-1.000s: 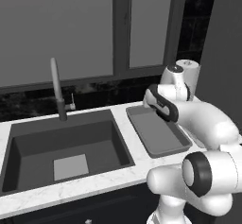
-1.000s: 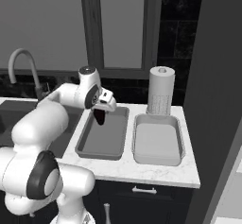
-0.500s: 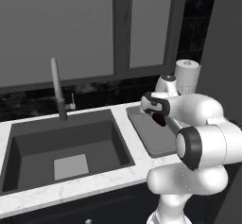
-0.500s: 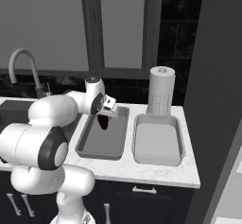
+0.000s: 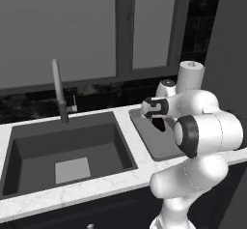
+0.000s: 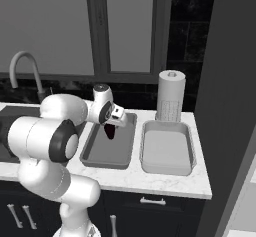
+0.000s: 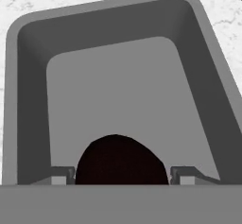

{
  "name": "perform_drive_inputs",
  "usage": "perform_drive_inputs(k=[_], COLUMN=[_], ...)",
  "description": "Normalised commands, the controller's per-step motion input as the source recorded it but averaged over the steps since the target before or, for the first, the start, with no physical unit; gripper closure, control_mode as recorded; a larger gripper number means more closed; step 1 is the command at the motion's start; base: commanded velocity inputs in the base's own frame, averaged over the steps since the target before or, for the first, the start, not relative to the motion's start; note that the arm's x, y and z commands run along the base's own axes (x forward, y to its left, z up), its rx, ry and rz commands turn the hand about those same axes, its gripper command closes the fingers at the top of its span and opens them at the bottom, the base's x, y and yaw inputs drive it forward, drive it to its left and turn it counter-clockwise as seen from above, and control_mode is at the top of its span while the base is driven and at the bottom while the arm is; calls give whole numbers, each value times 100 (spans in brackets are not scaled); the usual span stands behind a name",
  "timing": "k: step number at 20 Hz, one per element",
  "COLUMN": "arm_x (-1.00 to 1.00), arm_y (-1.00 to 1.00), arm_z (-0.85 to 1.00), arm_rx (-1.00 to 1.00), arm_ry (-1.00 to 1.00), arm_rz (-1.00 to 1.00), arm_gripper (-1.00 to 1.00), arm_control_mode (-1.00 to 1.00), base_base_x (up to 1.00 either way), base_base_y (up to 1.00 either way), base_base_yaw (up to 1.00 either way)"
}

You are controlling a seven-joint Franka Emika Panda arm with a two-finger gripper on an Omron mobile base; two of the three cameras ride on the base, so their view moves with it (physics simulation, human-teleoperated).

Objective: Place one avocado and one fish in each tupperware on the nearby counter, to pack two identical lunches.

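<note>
My gripper [image 6: 110,129] is shut on the blackish-maroon avocado [image 6: 110,132], which hangs just above the mid-grey tupperware [image 6: 107,162] on the white marbled counter [image 6: 150,181]. In the hand view the avocado [image 7: 120,161] sits between the two fingertips [image 7: 59,175], with the grey tupperware's bare floor and rim [image 7: 12,100] beneath. From the left base view the avocado [image 5: 157,123] shows under the hand, over the tray [image 5: 154,150]. A paler off-white tupperware [image 6: 167,151] stands empty to the right of the grey one. The fish is out of view.
A paper towel roll [image 6: 171,96] stands behind the off-white tray. The dark sink basin [image 5: 67,150] with its faucet [image 5: 59,90] lies left of the trays. A dark wall panel [image 6: 225,106] closes the counter's right end.
The hand has sunk a little over the grey tray with the avocado still in it. The arm's elbow has risen.
</note>
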Motion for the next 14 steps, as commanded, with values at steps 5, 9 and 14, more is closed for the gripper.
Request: perform_drive_inputs(k=[5,9,14], arm_x=[-1,-26,-99], arm_y=[0,0,0], arm_z=[0,12,61], arm_rx=[0,0,-2], arm_ry=[0,-2,-12], arm_rz=[0,0,0], arm_gripper=[-100,-100,-100], arm_control_mode=[-100,-100,-100], base_base_x=[0,0,0], base_base_y=[0,0,0], base_base_yaw=[0,0,0])
